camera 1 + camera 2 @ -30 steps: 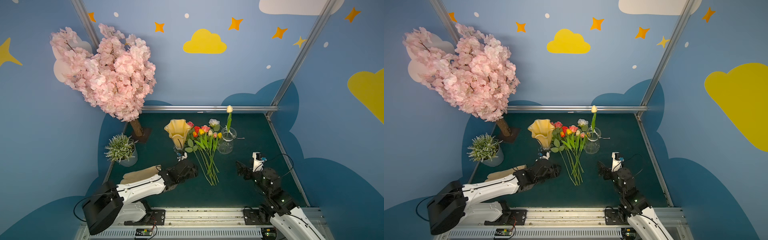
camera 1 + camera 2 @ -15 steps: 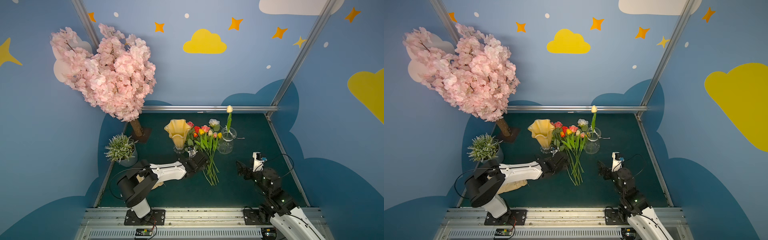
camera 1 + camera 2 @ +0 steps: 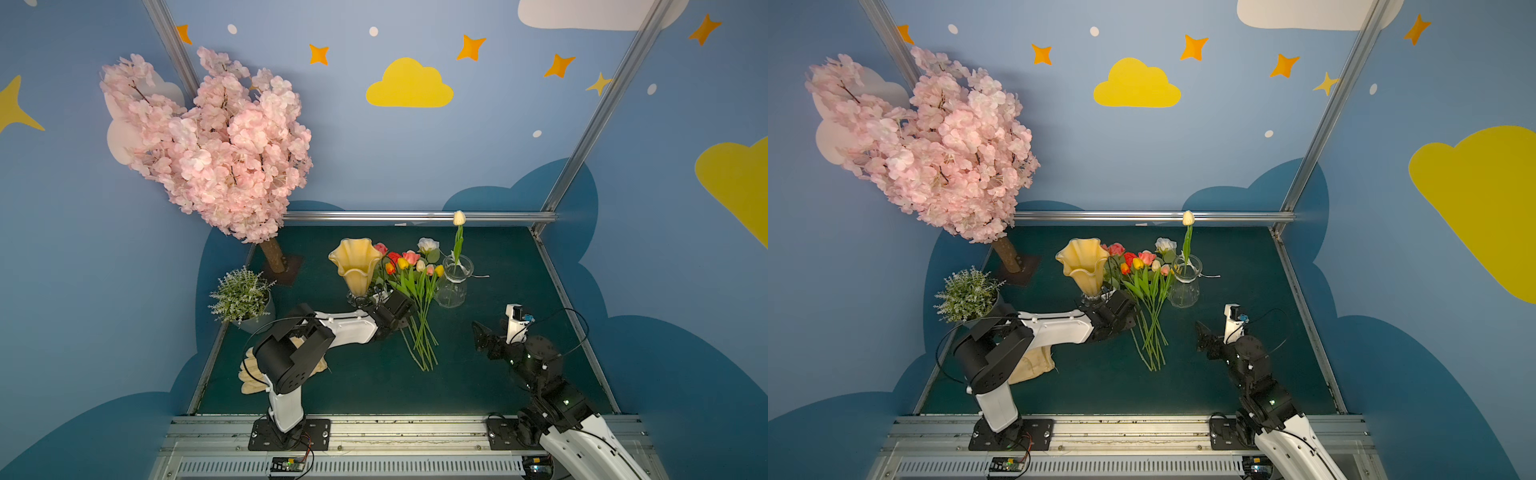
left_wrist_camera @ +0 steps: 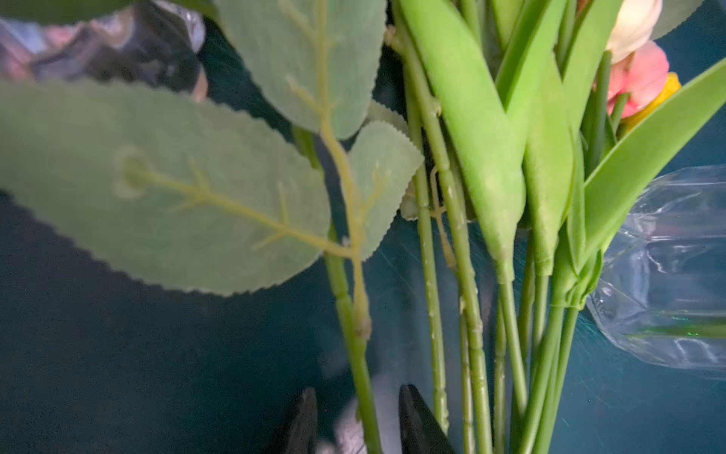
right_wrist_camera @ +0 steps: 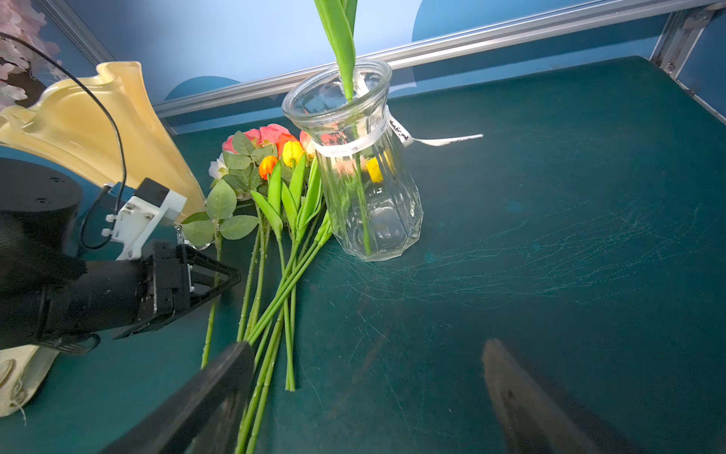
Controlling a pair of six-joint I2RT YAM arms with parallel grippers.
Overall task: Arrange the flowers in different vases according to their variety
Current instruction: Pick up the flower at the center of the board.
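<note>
Rose pick under way: left hand [image 4: 359, 397] straddles a rose stem [image 4: 353, 353], not pinching; right hand [image 5: 367, 346] spread, empty.
One cream tulip [image 3: 459, 217] stands in the clear glass vase [image 3: 455, 286]; the amber vase [image 3: 356, 266] looks empty, and the other flowers [image 3: 419, 291] lie bunched on the counter [image 3: 519, 266] between the two. The left wrist view shows the gap around the stem; the top views hide it.

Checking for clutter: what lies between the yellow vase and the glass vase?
A bunch of loose flowers lies there; both top views show it.
</note>
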